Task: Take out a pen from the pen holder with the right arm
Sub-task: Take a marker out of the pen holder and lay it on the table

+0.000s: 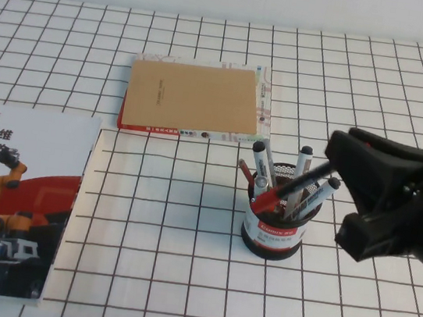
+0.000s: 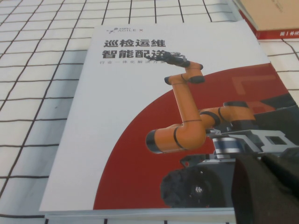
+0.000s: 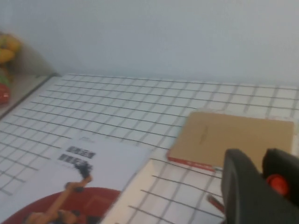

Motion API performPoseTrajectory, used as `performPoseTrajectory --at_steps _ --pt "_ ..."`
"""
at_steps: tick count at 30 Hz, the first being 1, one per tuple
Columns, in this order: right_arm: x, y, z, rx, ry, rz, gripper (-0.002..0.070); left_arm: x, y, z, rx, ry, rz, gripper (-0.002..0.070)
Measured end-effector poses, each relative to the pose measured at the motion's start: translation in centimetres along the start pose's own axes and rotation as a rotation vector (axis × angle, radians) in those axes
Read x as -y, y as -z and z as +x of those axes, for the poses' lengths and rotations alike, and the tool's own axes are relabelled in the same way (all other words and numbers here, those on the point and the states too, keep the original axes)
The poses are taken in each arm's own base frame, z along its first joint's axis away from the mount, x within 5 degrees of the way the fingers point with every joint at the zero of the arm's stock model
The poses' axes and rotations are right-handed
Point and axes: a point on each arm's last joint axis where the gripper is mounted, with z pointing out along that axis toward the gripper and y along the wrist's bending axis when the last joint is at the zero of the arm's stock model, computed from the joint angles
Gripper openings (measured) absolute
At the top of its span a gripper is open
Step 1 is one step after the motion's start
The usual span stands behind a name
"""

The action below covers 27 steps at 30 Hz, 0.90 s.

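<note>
A black mesh pen holder [image 1: 272, 234] stands right of the table's middle with several pens in it. My right gripper [image 1: 335, 174] reaches in from the right, level with the pen tops. It is shut on a slanted black pen [image 1: 303, 179] whose red lower end is already out of the holder. In the right wrist view, the pen's red end [image 3: 278, 183] shows between the dark fingers [image 3: 240, 186] of the right gripper [image 3: 266, 179]. My left gripper [image 2: 264, 163] hangs over the brochure [image 2: 154, 107] at the left, shut and empty; the high view does not show it.
A brown-covered notebook [image 1: 192, 97] lies behind the holder. A brochure [image 1: 12, 201] with an orange robot arm printed on it covers the near left of the checkered tablecloth. Some fruit [image 3: 7, 46] sits beyond the table's far left edge.
</note>
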Motion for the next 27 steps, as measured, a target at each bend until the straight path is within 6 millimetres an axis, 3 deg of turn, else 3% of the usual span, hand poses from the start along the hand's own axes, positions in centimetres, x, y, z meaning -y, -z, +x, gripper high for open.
performPoseTrajectory --at_steps 6,10,14,21,27 --pt "-2.7 -1.3 -1.5 -0.060 -0.017 -0.178 0.0053 0.0 0.0 0.0 0.000 0.000 0.000 -0.0004" --pt "-4.4 -3.3 -0.5 -0.204 -0.053 -0.291 0.0053 0.0 0.0 0.0 0.000 0.000 0.000 -0.0004" --pt "-4.7 -5.4 0.9 -0.426 -0.114 -0.343 0.0053 0.0 0.0 0.0 0.000 0.000 0.000 -0.0004" --pt "-3.8 -9.2 2.8 -0.831 -0.141 -0.228 0.0053 0.0 0.0 0.0 0.000 0.000 0.000 -0.0004" --pt "-3.7 -13.5 1.7 -0.903 -0.124 -0.066 0.0053 0.0 0.0 0.0 0.000 0.000 0.000 -0.0004"
